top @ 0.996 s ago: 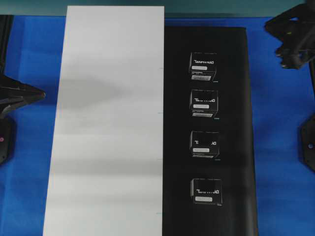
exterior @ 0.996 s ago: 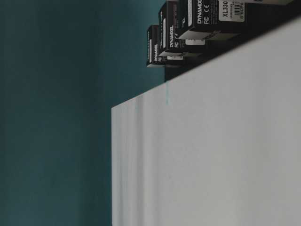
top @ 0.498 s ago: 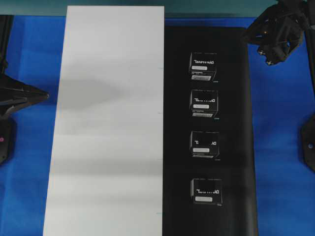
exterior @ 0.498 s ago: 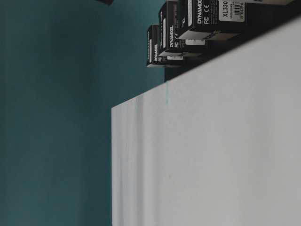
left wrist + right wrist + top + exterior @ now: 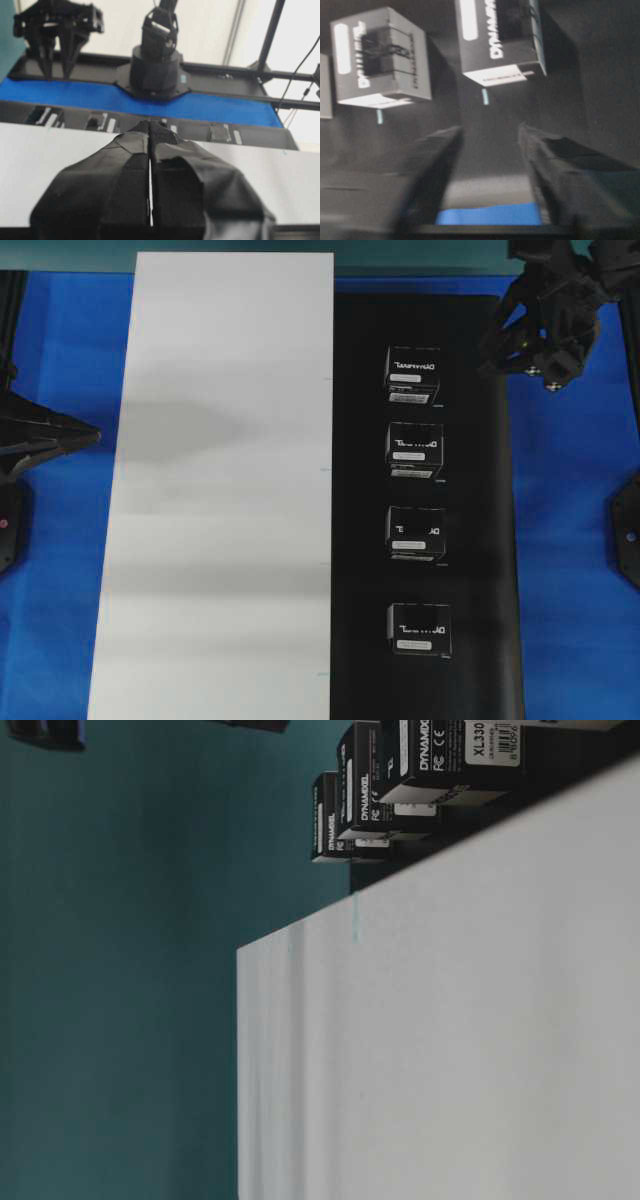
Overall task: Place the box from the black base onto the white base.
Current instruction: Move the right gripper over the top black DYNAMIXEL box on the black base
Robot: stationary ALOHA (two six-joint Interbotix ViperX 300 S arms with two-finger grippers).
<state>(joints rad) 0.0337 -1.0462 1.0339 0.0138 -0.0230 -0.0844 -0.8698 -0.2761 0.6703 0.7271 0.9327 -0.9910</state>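
Several look-alike black boxes stand in a column on the black base (image 5: 480, 540). The farthest box (image 5: 413, 375) is the one nearest my right gripper (image 5: 500, 358). That gripper hangs open and empty over the base's far right edge, apart from every box. In the right wrist view its spread fingers (image 5: 435, 165) point toward two boxes (image 5: 380, 60) (image 5: 500, 40) ahead. The white base (image 5: 220, 490) lies bare along the black base's left side. My left gripper (image 5: 90, 435) is shut and empty over the blue cloth, left of the white base; its fingertips (image 5: 150, 131) press together.
Blue cloth (image 5: 570, 540) covers the table around both bases. The right arm's pedestal (image 5: 157, 65) stands beyond the black base in the left wrist view. In the table-level view the boxes (image 5: 460, 755) sit along the top, behind the white base (image 5: 450, 1020).
My right arm has swung in from the far right corner toward the black base's far edge, and its jaws have opened. The left arm and the boxes have not moved.
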